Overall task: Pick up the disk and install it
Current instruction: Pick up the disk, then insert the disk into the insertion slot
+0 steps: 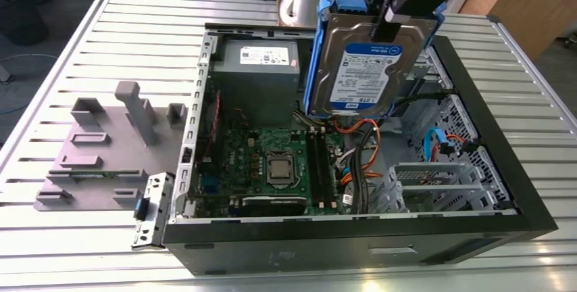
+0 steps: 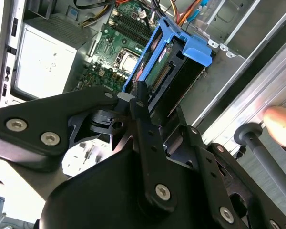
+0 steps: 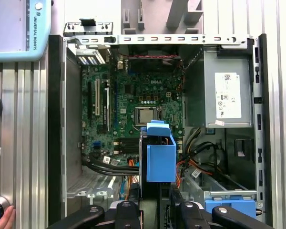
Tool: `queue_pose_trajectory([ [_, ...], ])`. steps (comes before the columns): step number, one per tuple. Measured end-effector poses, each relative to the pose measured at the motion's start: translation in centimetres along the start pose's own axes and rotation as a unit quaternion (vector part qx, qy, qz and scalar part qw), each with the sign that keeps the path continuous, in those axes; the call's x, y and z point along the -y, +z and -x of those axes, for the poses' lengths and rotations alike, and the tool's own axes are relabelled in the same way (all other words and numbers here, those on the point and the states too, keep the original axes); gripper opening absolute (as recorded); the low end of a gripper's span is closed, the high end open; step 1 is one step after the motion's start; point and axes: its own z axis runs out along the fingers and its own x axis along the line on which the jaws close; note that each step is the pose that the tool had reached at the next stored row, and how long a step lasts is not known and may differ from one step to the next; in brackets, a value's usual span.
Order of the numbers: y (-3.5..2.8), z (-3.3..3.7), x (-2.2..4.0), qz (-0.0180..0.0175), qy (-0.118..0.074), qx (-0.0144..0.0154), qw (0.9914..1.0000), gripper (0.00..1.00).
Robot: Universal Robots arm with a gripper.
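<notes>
The disk [image 1: 361,69] is a silver hard drive with a blue-and-white label in a blue plastic carrier. It hangs upright above the back of the open computer case [image 1: 505,163]. My gripper [image 1: 394,27] is shut on its upper end from above. In the first wrist view the disk [image 3: 160,157] is seen end-on, with its blue tab over the motherboard [image 3: 133,100] and my gripper [image 3: 157,207] behind it. In the second wrist view my black fingers [image 2: 140,98] clamp the disk [image 2: 181,47] on both flat sides.
Inside the case sit a grey power supply [image 1: 257,69] with a white sticker, cables, and a metal drive cage [image 1: 437,184]. A lone blue latch [image 3: 229,208] lies by the cage. A grey fixture [image 1: 108,150] stands on the slatted table beside the case. A person's hand [image 2: 281,121] is near the case.
</notes>
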Motion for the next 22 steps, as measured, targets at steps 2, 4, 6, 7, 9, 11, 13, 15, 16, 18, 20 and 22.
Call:
queue_pose_trajectory([
  [2, 0.00, -0.16, 0.01, 0.0000, 0.000, -0.0002, 1.00000, 0.35],
  [4, 0.00, -0.33, 0.01, 0.0000, 0.000, -0.0004, 1.00000, 0.35],
  [6, -0.01, -0.52, 0.01, 0.0000, 0.000, -0.0007, 1.00000, 0.35],
  [7, -0.02, -0.62, 0.02, 0.0000, 0.000, -0.0008, 1.00000, 0.35],
  [9, -0.02, -0.80, 0.02, 0.0000, 0.000, -0.0010, 1.00000, 0.35],
  [11, -0.01, -0.86, 0.02, 0.0000, 0.000, -0.0011, 1.00000, 0.35],
  [13, -0.01, -0.87, 0.02, 0.0000, 0.000, -0.0011, 1.00000, 0.35],
  [15, -0.02, -0.89, 0.02, 0.0000, 0.000, -0.0011, 1.00000, 0.35],
  [16, -0.02, -0.89, 0.02, 0.0000, 0.000, -0.0011, 1.00000, 0.35],
  [18, -0.02, -0.89, 0.02, 0.0000, 0.000, -0.0011, 1.00000, 0.35],
  [20, -0.01, -0.89, 0.02, 0.0000, 0.000, -0.0011, 1.00000, 0.35],
  [22, -0.02, -0.95, 0.02, 0.0000, 0.000, -0.0013, 1.00000, 0.35],
])
